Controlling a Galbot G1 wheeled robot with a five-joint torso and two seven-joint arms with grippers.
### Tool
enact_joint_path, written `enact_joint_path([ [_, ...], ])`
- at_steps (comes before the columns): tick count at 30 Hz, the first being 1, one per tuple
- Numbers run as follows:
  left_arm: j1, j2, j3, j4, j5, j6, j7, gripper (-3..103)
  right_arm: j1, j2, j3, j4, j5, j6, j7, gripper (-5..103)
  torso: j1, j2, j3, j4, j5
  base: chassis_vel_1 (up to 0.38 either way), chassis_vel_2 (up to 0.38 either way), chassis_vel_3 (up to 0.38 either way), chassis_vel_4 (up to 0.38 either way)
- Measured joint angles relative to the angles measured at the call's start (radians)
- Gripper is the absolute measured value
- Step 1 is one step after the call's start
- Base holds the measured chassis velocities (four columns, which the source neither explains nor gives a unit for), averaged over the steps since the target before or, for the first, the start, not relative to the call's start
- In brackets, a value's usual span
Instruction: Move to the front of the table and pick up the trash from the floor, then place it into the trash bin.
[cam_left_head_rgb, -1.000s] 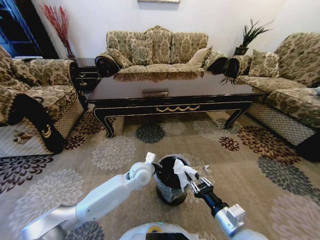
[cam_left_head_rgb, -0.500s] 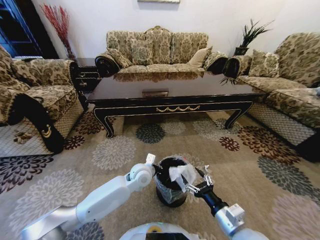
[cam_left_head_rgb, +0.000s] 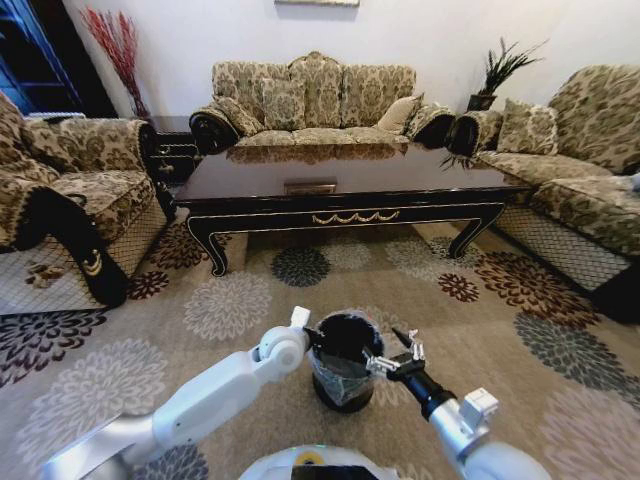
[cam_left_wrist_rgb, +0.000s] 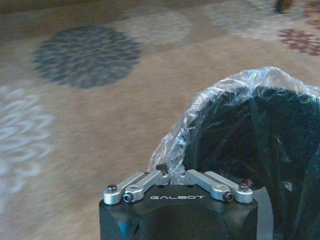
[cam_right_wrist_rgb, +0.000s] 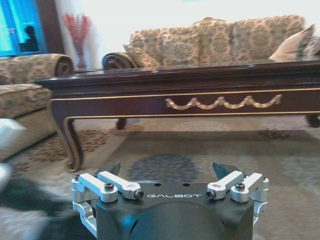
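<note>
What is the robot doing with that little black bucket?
The robot is tidying up. Its left gripper is pinched shut on the plastic bag lining the trash bin, holding it at the rim. Its right gripper sits open and empty just beside the bin's top. The bin stands on the floor, on the flowery carpet in front of the table. The inside of the bin looks dark, so I can't tell what is in there.
</note>
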Motion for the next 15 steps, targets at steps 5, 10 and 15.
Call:
enact_joint_path([
  [5,0.061,0.068,-0.126,-0.042,-0.023,0.0,0.01,3,0.101,-0.016,-0.008,-0.1,0.102,-0.013,0.04,100,0.0,0.0,0.0,0.0001,0.0001,0.0,0.0,0.0,0.0],
  [10,0.102,0.093,-0.232,-0.055,-0.035,-0.001,0.015,3,0.177,-0.008,-0.004,-0.237,0.149,-0.019,0.056,100,0.0,0.0,0.0,-0.0009,0.0,0.0,0.0,0.0,0.0],
  [15,0.199,0.116,-0.335,-0.067,-0.014,-0.001,0.043,3,0.256,-0.024,-0.03,-0.392,0.121,-0.004,0.046,100,0.0,0.0,0.0,-0.0005,-0.0002,0.0,0.0,0.0,0.0],
])
